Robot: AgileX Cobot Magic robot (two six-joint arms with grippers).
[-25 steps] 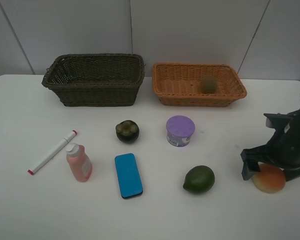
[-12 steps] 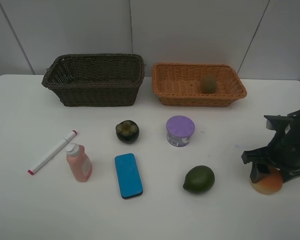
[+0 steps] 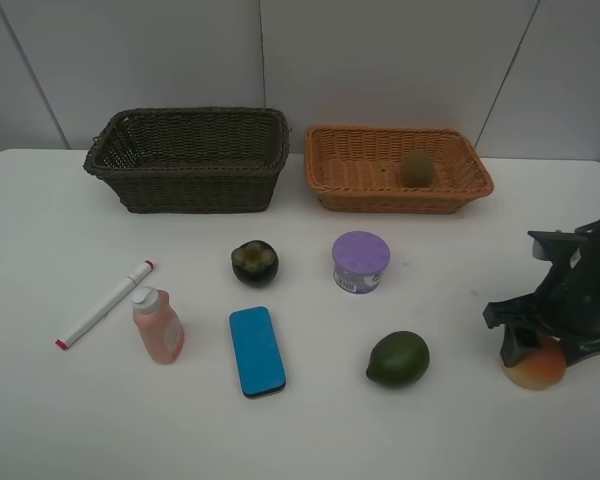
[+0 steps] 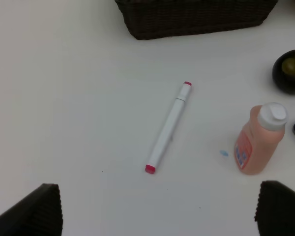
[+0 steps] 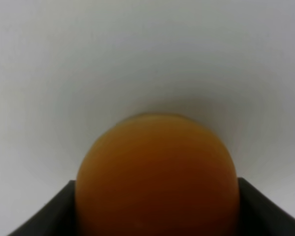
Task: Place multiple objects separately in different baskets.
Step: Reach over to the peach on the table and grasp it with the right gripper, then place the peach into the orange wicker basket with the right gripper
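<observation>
**A:** Right claw (image 3: pixel 528 348) was clamped on the orange fruit (image 3: pixel 540 370). The fruit sat on the table (image 3: pixel 40 220), well right of the tub (image 3: pixel 361 262) and a bit nearer the camera. Didn't look lifted yet.

**B:** Left claw?

**A:** Left claw (image 4: pixel 157 216) had its jaws wide apart and held nothing. It hung short of the marker (image 4: pixel 168 128) and bottle (image 4: pixel 258 142), pointing toward them, far left of the tub.

**B:** Progress?

**A:** One of eight in, by my count. The kiwi (image 3: pixel 416 168) lay in the light basket (image 3: pixel 380 200), behind the tub. I saw nothing in the dark basket (image 3: pixel 190 190), behind and left of the tub. Left to do:
- mangosteen (image 3: pixel 254 262), just left of the tub
- green fruit (image 3: pixel 398 358), in front of it
- blue block (image 3: pixel 256 350), front-left
- marker, bottle, the tub itself and the gripped fruit

**B:** Anything one view had that another lacked?

**A:** The right wrist view showed the fruit filling the gap between both fingers (image 5: pixel 39 216); the high view half hid that behind the arm. The high view had no left claw at all, only the left wrist view did. Basket insides showed only from the high view.
</observation>
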